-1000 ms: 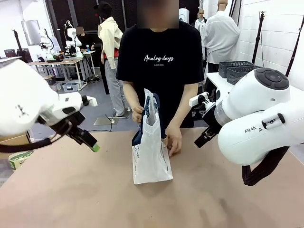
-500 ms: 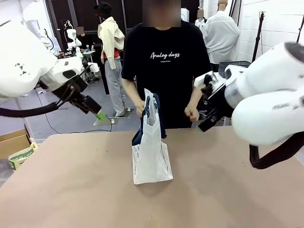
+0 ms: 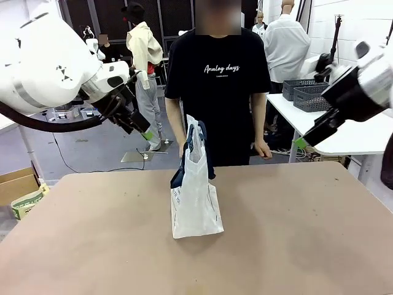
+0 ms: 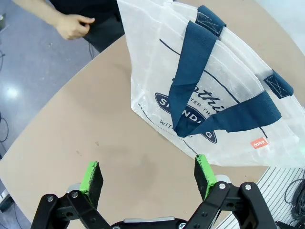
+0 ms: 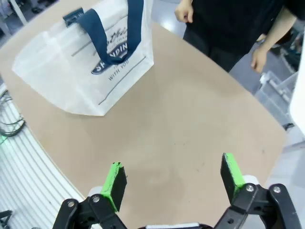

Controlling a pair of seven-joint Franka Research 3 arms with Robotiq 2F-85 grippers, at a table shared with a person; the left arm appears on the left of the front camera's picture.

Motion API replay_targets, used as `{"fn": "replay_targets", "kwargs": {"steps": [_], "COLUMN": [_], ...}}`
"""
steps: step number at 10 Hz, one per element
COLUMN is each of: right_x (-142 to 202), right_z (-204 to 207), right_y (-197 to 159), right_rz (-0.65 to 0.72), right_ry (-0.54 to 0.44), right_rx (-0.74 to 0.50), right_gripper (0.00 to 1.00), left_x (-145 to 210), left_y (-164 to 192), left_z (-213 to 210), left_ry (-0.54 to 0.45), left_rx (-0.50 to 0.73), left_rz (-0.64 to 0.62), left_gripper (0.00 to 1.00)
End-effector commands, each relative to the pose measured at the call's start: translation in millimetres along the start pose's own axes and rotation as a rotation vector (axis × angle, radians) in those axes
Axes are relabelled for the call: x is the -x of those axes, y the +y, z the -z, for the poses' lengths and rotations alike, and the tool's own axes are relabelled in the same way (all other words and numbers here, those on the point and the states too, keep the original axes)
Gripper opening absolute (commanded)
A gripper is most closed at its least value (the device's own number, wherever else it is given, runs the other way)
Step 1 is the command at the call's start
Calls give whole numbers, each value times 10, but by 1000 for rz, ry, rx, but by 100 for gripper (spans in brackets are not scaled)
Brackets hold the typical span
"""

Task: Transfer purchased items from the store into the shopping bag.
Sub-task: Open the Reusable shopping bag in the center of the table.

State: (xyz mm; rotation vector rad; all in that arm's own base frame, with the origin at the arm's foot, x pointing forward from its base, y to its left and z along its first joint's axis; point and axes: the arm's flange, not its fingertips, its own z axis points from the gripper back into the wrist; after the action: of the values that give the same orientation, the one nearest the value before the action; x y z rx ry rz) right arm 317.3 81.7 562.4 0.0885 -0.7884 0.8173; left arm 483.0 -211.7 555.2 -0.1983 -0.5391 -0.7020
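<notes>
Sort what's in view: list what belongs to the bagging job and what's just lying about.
Job: shopping bag, upright on the table; left gripper and right gripper, both open and empty.
Lying about: grey baskets on the white side table; cardboard box beside the table.

A person (image 3: pixel 218 80) in a black T-shirt with white lettering is standing at the far side of the brown table (image 3: pixel 295 246), arms hanging down. Behind and to the right, two dark grey lattice baskets (image 3: pixel 307 92) are sitting side by side on a white side table (image 3: pixel 368 140). A cardboard box (image 3: pixel 15 183) is lying on the floor by the brown table's left edge, with a black cable (image 3: pixel 92 170) trailing across the floor beyond it.
</notes>
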Motion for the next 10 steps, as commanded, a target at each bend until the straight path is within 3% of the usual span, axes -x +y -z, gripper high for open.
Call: {"fn": "replay_targets", "kwargs": {"steps": [1, 10], "right_x": [-92, -82], "right_z": [325, 305], "right_y": [77, 89], "right_rz": [-5, -4], "right_ry": [-4, 10], "right_rx": [-9, -2], "right_gripper": [100, 100], "left_x": [109, 48], "left_y": [-6, -10], "left_z": [-95, -81], "left_ry": [-11, -6], "left_rx": [-2, -10], "left_rz": [-3, -1], "left_gripper": [100, 100]}}
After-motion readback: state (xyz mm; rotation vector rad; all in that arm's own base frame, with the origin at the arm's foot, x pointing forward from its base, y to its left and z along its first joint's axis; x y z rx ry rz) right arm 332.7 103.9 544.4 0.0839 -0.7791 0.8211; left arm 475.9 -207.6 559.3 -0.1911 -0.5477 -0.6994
